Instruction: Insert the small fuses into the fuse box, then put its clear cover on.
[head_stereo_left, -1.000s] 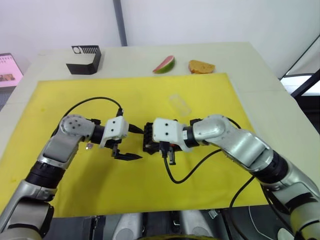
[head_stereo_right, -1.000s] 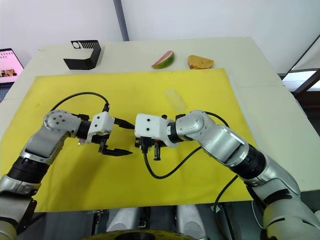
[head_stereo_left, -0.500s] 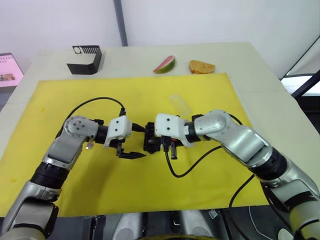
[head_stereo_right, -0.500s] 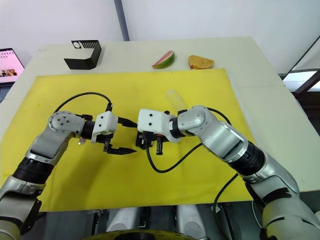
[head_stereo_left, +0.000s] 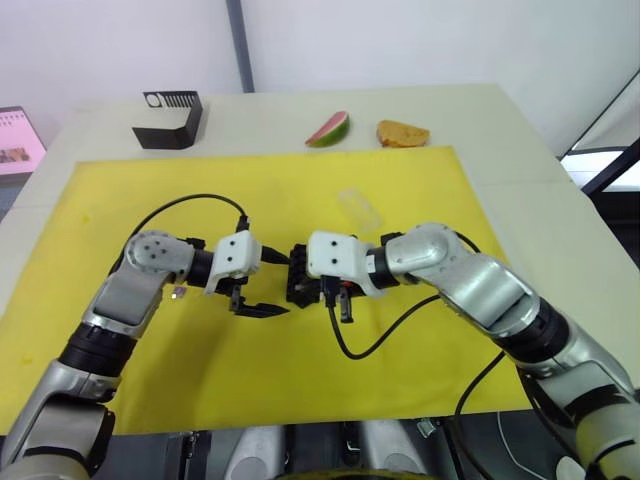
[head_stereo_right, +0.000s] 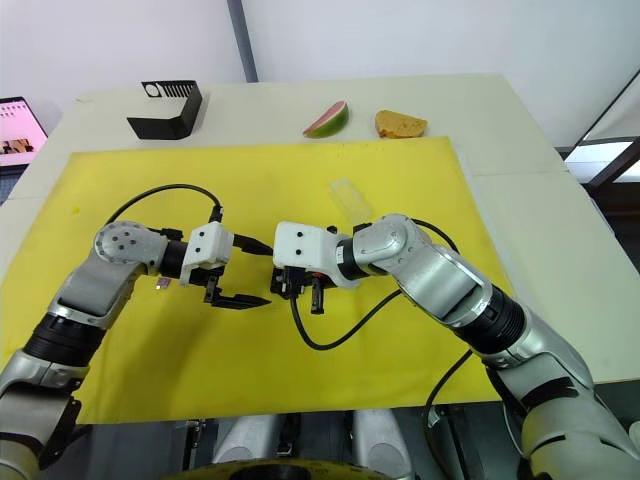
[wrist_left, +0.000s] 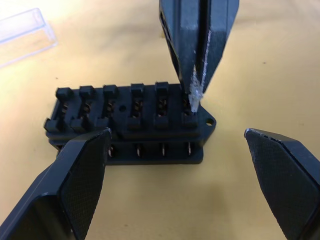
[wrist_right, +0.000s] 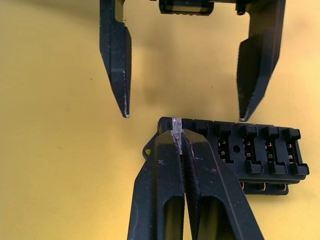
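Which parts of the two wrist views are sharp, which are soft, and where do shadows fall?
Left wrist view: the fuse box is sharp, the near fingers softer, the clear cover slightly blurred. Right wrist view: the right gripper pinching a fuse is crisp; the left gripper casts soft shadows on the yellow mat.

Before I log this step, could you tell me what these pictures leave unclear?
- Eye views: the fuse box is mostly hidden behind the right gripper.
- Wrist views: whether the fuse has entered its slot; the fingers cover it.
- Left wrist view: the clear cover is cut off by the edge.
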